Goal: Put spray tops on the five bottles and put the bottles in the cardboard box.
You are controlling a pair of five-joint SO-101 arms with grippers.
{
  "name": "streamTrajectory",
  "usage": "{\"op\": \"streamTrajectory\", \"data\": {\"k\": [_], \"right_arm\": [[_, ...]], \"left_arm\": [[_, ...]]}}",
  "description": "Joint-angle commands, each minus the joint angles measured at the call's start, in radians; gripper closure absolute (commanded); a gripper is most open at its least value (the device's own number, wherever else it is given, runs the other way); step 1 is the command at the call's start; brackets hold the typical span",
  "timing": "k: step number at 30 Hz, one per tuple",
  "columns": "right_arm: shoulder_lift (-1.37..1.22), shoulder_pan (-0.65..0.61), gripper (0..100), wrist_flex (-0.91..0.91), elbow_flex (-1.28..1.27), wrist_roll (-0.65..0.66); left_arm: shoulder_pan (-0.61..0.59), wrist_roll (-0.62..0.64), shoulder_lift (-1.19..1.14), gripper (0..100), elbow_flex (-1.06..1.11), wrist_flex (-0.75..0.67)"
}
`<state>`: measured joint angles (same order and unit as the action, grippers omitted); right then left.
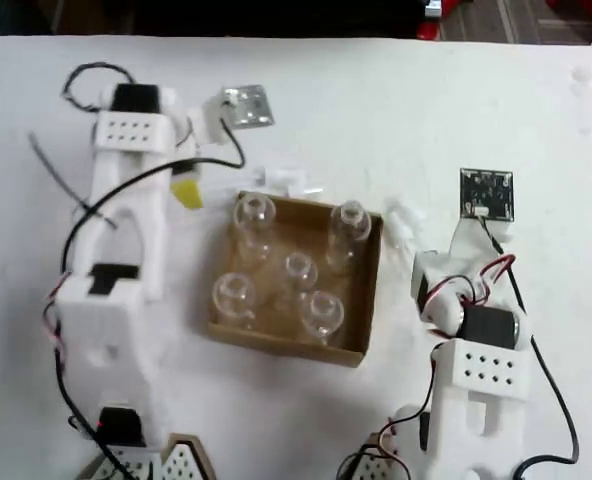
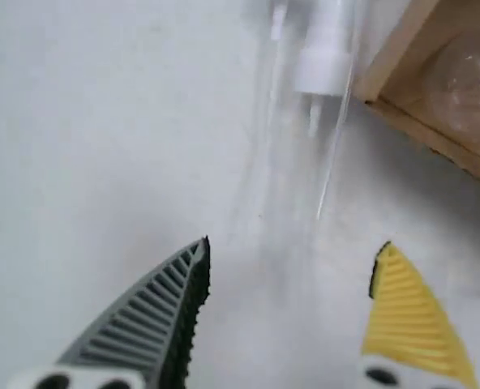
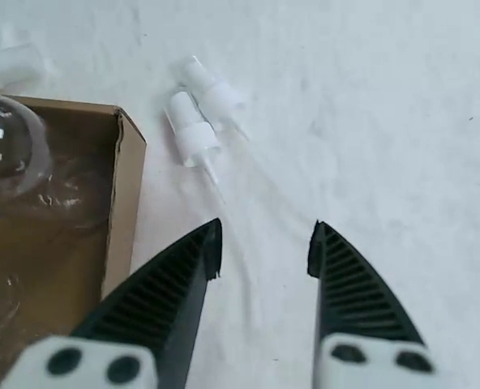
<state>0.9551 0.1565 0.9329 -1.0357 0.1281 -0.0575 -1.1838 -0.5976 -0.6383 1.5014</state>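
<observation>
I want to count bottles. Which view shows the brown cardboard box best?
The high view: the whole brown cardboard box, five clear bottles standing inside. Each wrist view catches one corner with part of a bottle.

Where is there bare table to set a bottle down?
Free: the strip in front of the cardboard box between left arm and right arm, and the far table beyond the spray tops. Crowded: the box with five bottles, and its right corner with more tops.

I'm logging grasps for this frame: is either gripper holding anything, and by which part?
Nothing is held. The left gripper and right gripper are both open; spray tops lie loose on the table beyond them.
</observation>
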Motion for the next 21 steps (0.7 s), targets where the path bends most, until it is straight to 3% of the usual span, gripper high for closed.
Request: {"op": "streamTrajectory", "data": {"k": [1,11,19,21], "right_arm": [[0.012,0.002,84.7,-0.018,0.006,-0.011],[0.01,0.001,84.7,-0.024,-0.009,-0.011],[0.01,0.001,84.7,-0.021,-0.012,-0.011],[0.012,0.001,84.7,-0.024,-0.018,-0.009]], "left_arm": [[0.048,-0.026,-0.194,70,-0.287,0.063],[0.045,-0.025,-0.564,70,-0.744,0.153],[0.064,-0.021,-0.768,71,-0.953,0.15],[0.073,-0.021,-0.796,76,-0.985,0.15]]}}
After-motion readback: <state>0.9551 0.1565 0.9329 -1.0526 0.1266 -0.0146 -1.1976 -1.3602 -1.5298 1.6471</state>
